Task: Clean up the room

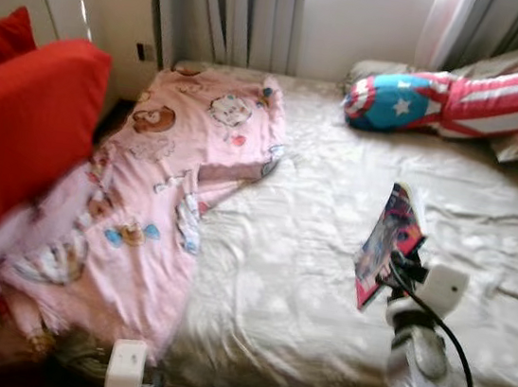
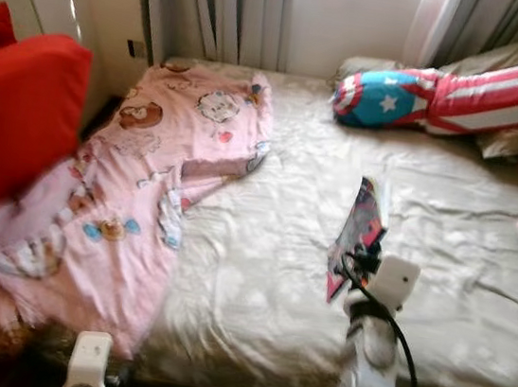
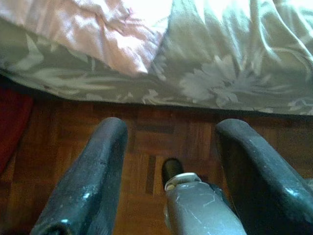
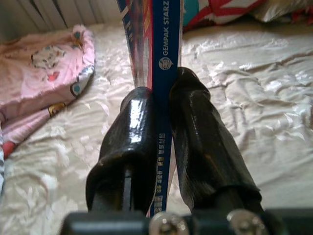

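Right wrist view: right hand (image 4: 164,105) pinches book (image 4: 164,44).

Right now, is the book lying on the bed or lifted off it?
Lifted. The right gripper has its jaws shut on the book, which stands on edge above the bed sheet with no contact visible.

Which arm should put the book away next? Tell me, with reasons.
Right. The right gripper already has its fingers shut on the book, held up over the bed. The left gripper hangs open, in front of the bed's edge.
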Tool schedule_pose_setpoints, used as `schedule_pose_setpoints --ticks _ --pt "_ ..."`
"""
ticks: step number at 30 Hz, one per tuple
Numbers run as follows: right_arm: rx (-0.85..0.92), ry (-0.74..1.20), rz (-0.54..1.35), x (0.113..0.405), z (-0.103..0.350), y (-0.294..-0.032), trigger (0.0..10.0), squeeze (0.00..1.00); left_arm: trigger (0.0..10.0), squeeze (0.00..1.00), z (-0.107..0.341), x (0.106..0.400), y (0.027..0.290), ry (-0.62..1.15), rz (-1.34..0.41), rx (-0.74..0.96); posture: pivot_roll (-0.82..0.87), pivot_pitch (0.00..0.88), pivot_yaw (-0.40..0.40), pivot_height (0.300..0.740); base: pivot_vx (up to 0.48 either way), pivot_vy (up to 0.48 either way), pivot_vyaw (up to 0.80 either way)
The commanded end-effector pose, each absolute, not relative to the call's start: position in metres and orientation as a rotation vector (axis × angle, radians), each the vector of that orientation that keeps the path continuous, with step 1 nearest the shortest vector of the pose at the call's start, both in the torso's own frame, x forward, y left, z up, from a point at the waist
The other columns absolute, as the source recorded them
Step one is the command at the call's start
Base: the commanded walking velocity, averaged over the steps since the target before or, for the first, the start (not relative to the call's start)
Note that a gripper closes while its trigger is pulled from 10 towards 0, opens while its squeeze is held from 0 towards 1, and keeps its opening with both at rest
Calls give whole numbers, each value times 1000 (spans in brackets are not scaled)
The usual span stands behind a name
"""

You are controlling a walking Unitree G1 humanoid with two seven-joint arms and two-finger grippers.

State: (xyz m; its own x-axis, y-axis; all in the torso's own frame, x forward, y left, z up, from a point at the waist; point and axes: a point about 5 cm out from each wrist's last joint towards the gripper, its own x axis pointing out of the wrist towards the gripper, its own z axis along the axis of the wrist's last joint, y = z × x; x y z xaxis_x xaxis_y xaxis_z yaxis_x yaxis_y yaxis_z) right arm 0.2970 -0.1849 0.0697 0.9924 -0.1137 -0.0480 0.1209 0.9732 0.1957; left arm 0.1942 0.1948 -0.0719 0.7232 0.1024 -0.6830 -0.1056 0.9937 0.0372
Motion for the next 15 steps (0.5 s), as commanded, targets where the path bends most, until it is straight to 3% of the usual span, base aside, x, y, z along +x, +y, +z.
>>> schedule_pose_setpoints --ticks 1,15 --pt "187 -15 -122 300 80 -189 10000 0 10000 0 -73 193 190 767 102 -1 -116 83 -21 732 0 -450 0" --pt "183 -6 -118 300 78 -188 10000 0 10000 0 -76 189 194 788 106 0 -115 91 -21 732 0 -447 0"
